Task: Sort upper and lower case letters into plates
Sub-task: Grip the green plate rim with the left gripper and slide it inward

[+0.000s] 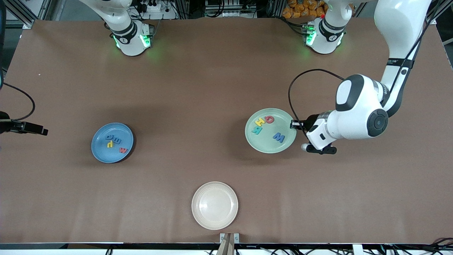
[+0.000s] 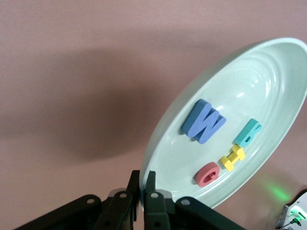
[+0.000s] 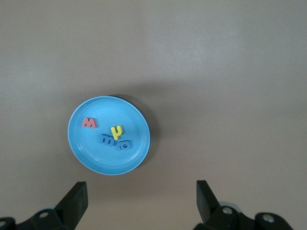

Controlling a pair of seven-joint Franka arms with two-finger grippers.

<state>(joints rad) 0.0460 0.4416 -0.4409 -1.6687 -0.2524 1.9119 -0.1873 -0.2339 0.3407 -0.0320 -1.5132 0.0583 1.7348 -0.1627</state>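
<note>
the left gripper (image 2: 141,191) has its jaws clamped on the rim of the mint green plate (image 1: 283,144), toward the left arm's end of the bench. tilted further, the blue w (image 2: 202,121), teal r (image 2: 248,133), yellow h (image 2: 232,157) and red g (image 2: 207,174) could slide out. the right gripper (image 3: 139,201), jaws wide apart, is moving well to one side of the blue plate (image 3: 139,143).

Robotics laboratory bench. 2 white robot arm bases with green indicator lights (image 1: 131,39) stand along one edge of a wide table under brown matte covering (image 1: 198,88); aluminium framing (image 1: 21,12) and bundled black cables (image 1: 155,9) line the background, with what may be orange packets (image 1: 300,9).
</note>
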